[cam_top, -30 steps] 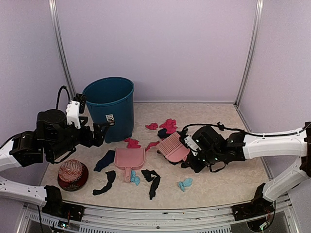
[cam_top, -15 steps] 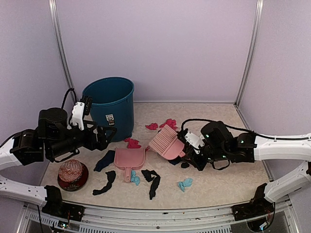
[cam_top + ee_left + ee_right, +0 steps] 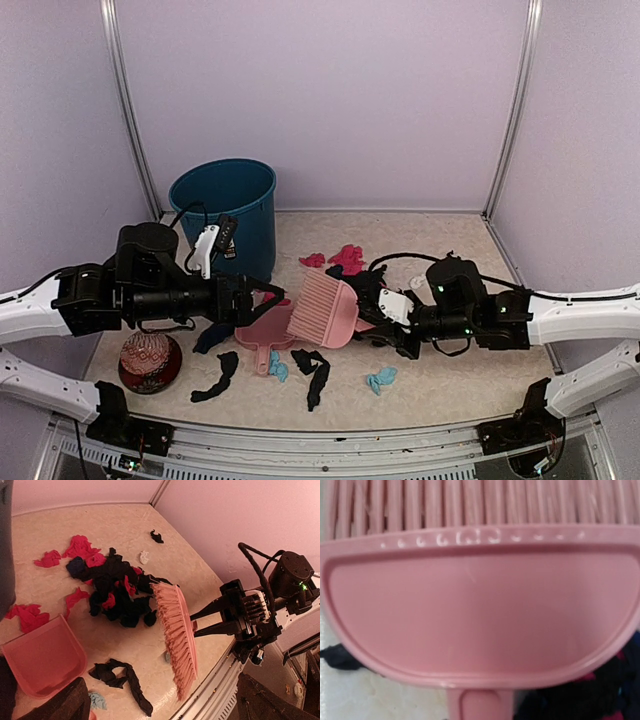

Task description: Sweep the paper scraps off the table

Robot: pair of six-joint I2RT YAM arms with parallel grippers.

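The paper scraps lie on the beige table (image 3: 470, 370). A heap of black and red ones (image 3: 112, 587) lies behind the pink brush (image 3: 325, 310). Red ones (image 3: 347, 257) lie farther back, and black (image 3: 312, 368) and teal (image 3: 380, 378) ones lie near the front. A white one (image 3: 144, 557) lies far back. My right gripper (image 3: 375, 308) is shut on the brush handle (image 3: 480, 705), with the bristles in the air near the pink dustpan (image 3: 262, 330). My left gripper (image 3: 256, 292) hovers over the dustpan, and its dark fingers (image 3: 60, 705) are spread wide with nothing between them.
A blue bin (image 3: 225, 215) stands at the back left. A dark bowl with a red patterned ball (image 3: 150, 360) sits at the front left. A dark blue scrap (image 3: 212, 335) and a black one (image 3: 215, 378) lie left of the dustpan handle. Lilac walls enclose the table.
My right gripper has lifted the brush and turned it leftward. My left arm has reached right and lower, from beside the bin to over the dustpan.
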